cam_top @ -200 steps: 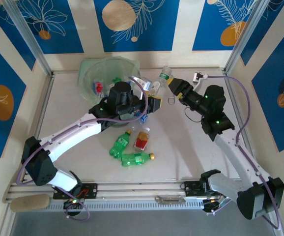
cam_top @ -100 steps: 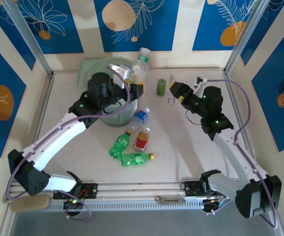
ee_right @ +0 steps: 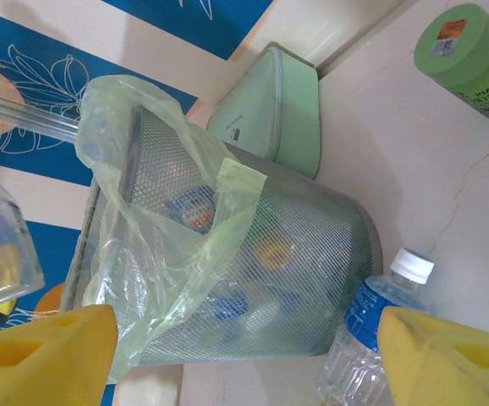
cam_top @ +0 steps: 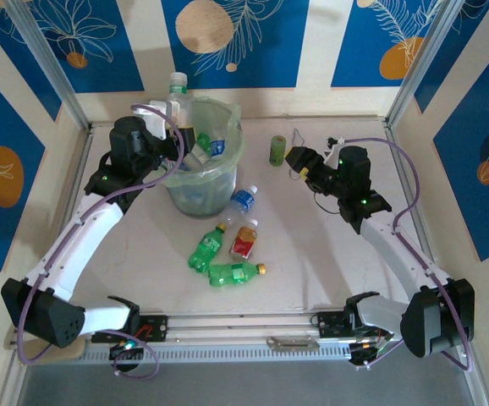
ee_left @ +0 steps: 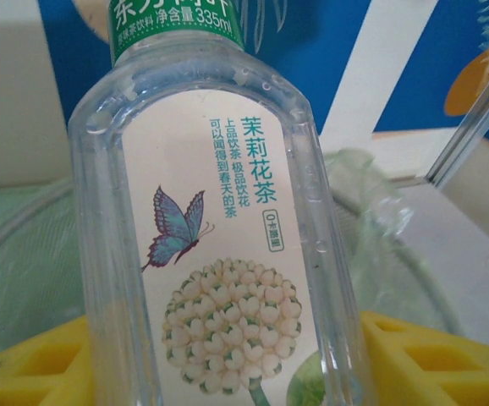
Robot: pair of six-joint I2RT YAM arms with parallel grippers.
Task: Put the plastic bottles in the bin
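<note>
Change, left arm: since a second ago it has swung from the middle of the table to the bin's left rim. The left gripper still clamps the clear tea bottle between its yellow fingers.
Change, right arm: it is almost where it was. We see the right gripper with jaws wide apart and nothing between them.
Change, uncovered: the olive-green cylinder, hidden a second ago, now stands in the open beside the right gripper.
Nearest on the table: a green bottle lies crosswise, with a second green bottle slanting just beyond it.
Next: the red-labelled bottle lies just right of the second green bottle.
In the way: the blue-labelled bottle lies at the near-right foot of the bin. We cannot tell whether the two touch.
Container: the bin stands upright, a mesh wall lined with a pale-green bag.
Contents: several bottles lie inside, with blue labels and green plastic showing.
Farthest: the tea bottle is upright, cap up, at the bin's far-left rim and not yet inside.
</note>
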